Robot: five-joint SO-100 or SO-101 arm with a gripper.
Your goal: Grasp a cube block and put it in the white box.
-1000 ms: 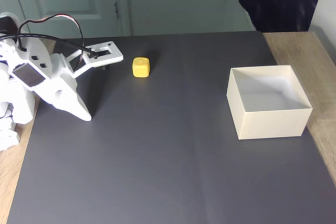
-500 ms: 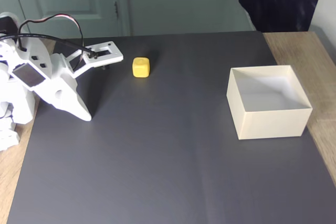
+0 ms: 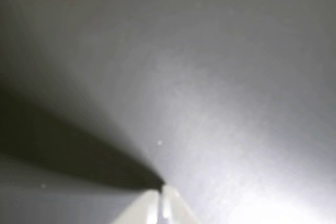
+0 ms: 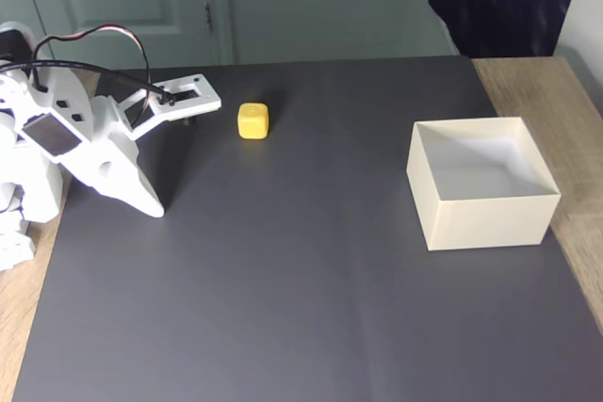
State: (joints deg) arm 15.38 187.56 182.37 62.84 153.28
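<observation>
One square cream-white open-topped box (image 4: 482, 185) sits upright on the dark grey mat at right. One small yellow cube block (image 4: 252, 121) rests squarely farther back, no long axis. White gripper (image 4: 155, 209) clenched, empty.

Pale panelled door (image 4: 132, 2) behind wooden table (image 4: 528, 82)

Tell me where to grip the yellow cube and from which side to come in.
Come down from above and close on two opposite flat side faces of the cube block. It sits flat and alone on the dark mat, with free space all round. The gripper, tip down on the mat at fixed view left, would need lifting first.
</observation>
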